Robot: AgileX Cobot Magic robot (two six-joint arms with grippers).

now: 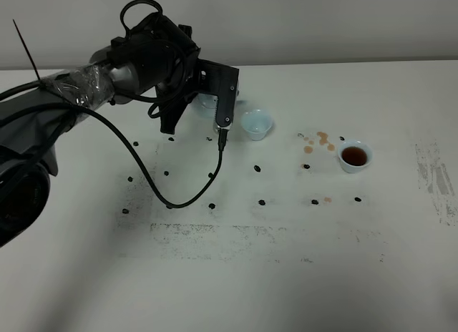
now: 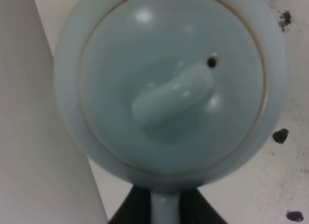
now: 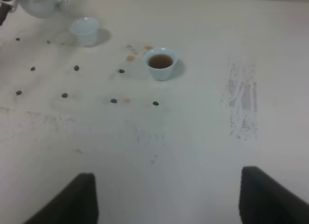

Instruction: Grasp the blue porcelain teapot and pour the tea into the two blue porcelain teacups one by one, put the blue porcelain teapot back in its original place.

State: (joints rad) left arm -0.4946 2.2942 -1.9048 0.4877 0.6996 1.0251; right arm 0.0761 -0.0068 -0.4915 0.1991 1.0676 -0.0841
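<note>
I observed the left gripper (image 2: pixel 164 209) closed on the loop handle of the blue porcelain teapot (image 2: pixel 169 84), its dark jaws flanking the handle in the left wrist view. The teapot was held up above the far side of the table (image 1: pixel 286 275), mostly hidden behind the left arm, just beside the empty teacup (image 1: pixel 256 124). The filled teacup (image 1: pixel 354 156) stood well apart to the right, holding brown tea, with tea drops (image 1: pixel 318 140) near it. I saw the right gripper (image 3: pixel 166 200) with its jaws spread wide, holding nothing
</note>
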